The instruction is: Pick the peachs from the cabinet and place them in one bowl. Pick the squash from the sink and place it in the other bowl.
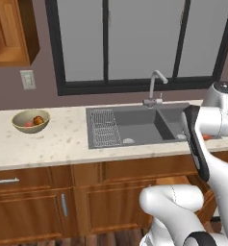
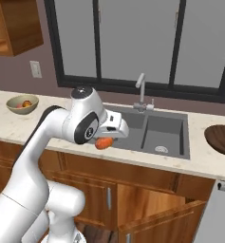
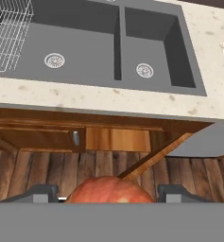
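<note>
One squash between pincer fingers.

Squash orange-red, seemingly between hand's fingers, before sink.

this is a kitchen in a home. a long pale stone counter runs along the wall. set into it is a dark grey sink with two basins, round drains and a wire rack. a curved silver tap stands behind the sink. under the counter are brown wooden drawers and cupboard doors with grey handles. a wooden wall cabinet hangs up high on the left. a big window with dark frames sits above the sink. a white wall plug is on the brown wall. a tan bowl with fruit in it sits on the counter, and a dark brown bowl sits at the other end. the floor is made of wooden boards.
</note>
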{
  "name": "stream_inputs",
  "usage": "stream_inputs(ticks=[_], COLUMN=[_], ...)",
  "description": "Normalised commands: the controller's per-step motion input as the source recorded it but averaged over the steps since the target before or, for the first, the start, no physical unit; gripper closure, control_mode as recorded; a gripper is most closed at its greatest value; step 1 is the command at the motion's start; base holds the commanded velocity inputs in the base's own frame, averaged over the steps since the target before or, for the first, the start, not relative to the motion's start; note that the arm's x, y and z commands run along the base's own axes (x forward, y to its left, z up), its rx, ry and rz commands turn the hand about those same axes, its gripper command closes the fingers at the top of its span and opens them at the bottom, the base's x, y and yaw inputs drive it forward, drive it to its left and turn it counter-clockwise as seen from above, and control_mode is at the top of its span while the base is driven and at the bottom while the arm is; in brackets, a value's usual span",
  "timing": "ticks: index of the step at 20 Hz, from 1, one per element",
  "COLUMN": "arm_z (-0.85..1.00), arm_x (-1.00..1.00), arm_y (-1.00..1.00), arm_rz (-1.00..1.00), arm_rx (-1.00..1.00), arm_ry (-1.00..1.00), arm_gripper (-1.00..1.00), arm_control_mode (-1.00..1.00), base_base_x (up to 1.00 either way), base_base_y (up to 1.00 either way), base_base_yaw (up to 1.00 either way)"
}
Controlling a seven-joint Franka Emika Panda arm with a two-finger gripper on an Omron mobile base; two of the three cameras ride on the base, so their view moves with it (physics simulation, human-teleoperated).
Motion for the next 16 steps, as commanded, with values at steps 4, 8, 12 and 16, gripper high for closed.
stream_inputs(ticks=[4,8,12,16], arm_z=[0.0,0.0,0.0,0.0], arm_x=[0.0,0.0,0.0,0.0], arm_y=[0.0,0.0,0.0,0.0], arm_rz=[0.0,0.0,0.0,0.0], arm_rx=[0.0,0.0,0.0,0.0], arm_ry=[0.0,0.0,0.0,0.0], arm_gripper=[1.0,1.0,1.0,1.0], arm_control_mode=[1.0,1.0,1.0,1.0], base_base_x=[0.48,0.18,0.03,0.07], base_base_y=[-1.0,-1.0,-1.0,-0.54], base_base_yaw=[0.0,0.02,0.02,-0.03])
